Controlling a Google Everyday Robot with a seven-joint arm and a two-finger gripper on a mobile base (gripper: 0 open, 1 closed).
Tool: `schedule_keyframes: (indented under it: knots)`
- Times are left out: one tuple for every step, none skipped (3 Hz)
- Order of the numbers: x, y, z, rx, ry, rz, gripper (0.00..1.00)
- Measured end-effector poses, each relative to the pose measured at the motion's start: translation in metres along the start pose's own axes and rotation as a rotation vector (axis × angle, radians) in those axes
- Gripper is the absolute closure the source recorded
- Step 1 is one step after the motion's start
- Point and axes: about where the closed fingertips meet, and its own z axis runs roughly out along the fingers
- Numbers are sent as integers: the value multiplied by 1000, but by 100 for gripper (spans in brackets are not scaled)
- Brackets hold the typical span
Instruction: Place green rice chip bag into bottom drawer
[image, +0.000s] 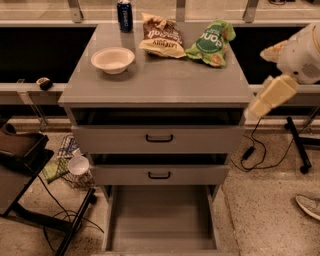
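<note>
The green rice chip bag (211, 42) lies on the back right of the grey cabinet top (160, 80), next to a brown-and-yellow chip bag (161, 36). The bottom drawer (160, 220) is pulled out at the foot of the cabinet and its flat grey tray holds nothing. My white arm (302, 55) comes in from the right edge. My gripper (270, 96), a cream-coloured piece, hangs beside the cabinet's right front corner, below and to the right of the green bag and not touching it.
A white bowl (113, 59) and a blue can (124, 15) stand on the cabinet top. The two upper drawers (159, 138) with black handles stand slightly ajar. A dark chair (22, 165), a cup (78, 164) and cables are on the floor at left, and a cable and stand legs (300, 150) at right.
</note>
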Motion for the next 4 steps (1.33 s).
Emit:
schedule_keyframes:
  knots:
    - [3, -73, 37, 38, -54, 132, 0]
    - [-7, -127, 84, 30, -41, 313, 0]
    - [-43, -176, 105, 86, -131, 478, 0]
    - [-54, -191, 101, 108, -164, 557, 0]
